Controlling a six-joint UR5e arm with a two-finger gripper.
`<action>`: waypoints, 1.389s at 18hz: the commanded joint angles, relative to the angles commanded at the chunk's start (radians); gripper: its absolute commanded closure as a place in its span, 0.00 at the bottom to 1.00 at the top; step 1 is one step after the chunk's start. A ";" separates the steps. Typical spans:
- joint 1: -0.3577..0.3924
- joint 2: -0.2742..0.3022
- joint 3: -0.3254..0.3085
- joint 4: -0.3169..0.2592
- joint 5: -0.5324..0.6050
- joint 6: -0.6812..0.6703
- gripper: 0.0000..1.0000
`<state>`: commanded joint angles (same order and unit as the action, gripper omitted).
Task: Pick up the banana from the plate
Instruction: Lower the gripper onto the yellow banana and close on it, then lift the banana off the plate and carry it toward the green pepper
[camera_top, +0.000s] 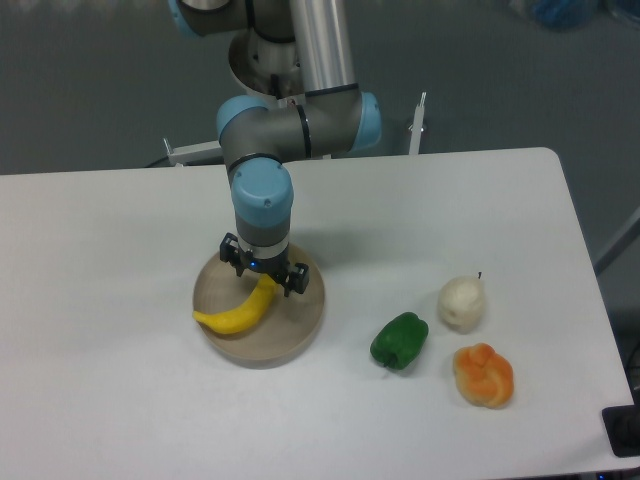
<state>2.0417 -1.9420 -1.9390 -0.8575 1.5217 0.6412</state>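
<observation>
Tool (264, 281) over banana (240, 310), plate (300, 330), white table (120, 400).

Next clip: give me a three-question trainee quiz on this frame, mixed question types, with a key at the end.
1. True or false: the banana lies on the plate.
2. Which object is nearest the green bell pepper? A) pale round fruit B) banana C) plate
3. Fill in: the gripper sits over the banana's ____ end.

Key:
1. True.
2. A, the pale round fruit; the lumpy orange fruit is also close.
3. Upper right end; the jaws have not closed on it.
</observation>
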 joint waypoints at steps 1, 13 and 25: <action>0.000 0.000 -0.002 0.000 0.000 0.002 0.32; 0.002 0.009 -0.008 0.000 -0.003 0.011 0.70; 0.153 0.078 0.187 -0.026 0.000 0.138 0.70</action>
<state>2.1948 -1.8638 -1.7520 -0.8836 1.5217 0.7788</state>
